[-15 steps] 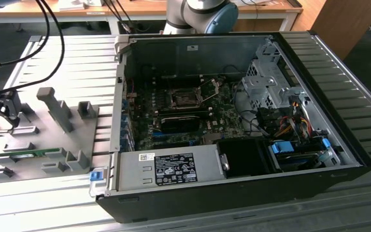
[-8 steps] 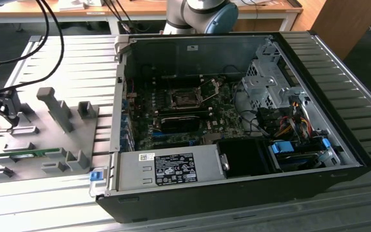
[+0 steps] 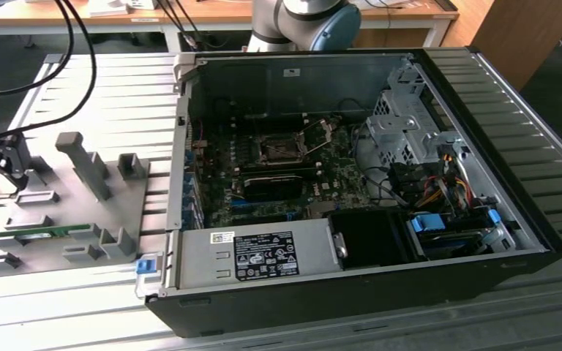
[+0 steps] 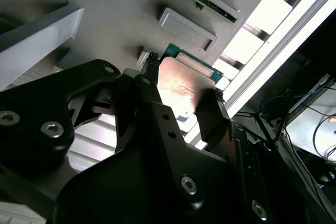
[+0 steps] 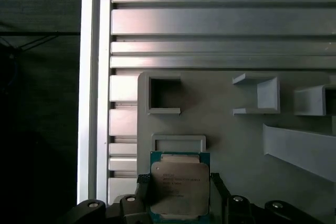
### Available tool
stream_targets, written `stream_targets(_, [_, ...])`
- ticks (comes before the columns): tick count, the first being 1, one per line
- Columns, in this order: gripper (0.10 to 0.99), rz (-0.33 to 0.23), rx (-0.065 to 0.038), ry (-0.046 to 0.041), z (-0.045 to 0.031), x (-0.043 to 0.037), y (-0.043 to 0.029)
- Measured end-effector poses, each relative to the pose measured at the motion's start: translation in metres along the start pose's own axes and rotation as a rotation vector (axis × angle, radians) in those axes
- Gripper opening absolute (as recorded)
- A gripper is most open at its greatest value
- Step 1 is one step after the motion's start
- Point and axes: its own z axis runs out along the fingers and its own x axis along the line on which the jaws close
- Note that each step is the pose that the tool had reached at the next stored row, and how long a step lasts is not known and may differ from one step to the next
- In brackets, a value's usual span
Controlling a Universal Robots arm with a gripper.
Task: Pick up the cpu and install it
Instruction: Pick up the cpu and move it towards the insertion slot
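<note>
cpu (image 5: 179, 192) above grey fixture plate (image 5: 226, 135), gripper (image 5: 179, 178) around it

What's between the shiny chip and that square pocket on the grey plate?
A low grey rectangular frame, between the cpu and the pocket in the first wrist view.

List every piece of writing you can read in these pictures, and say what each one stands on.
The cpu: printed lines on its metal top, too blurred to read.
The power supply: black-and-white label, print too small to read.
Small sticker on the computer case: unreadable.
</note>
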Motion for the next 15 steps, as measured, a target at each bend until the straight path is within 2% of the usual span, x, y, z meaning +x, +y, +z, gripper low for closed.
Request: stream_targets(15, [0.537,0.0,0.0,-0.0001,-0.0051,0.0001,0.0003])
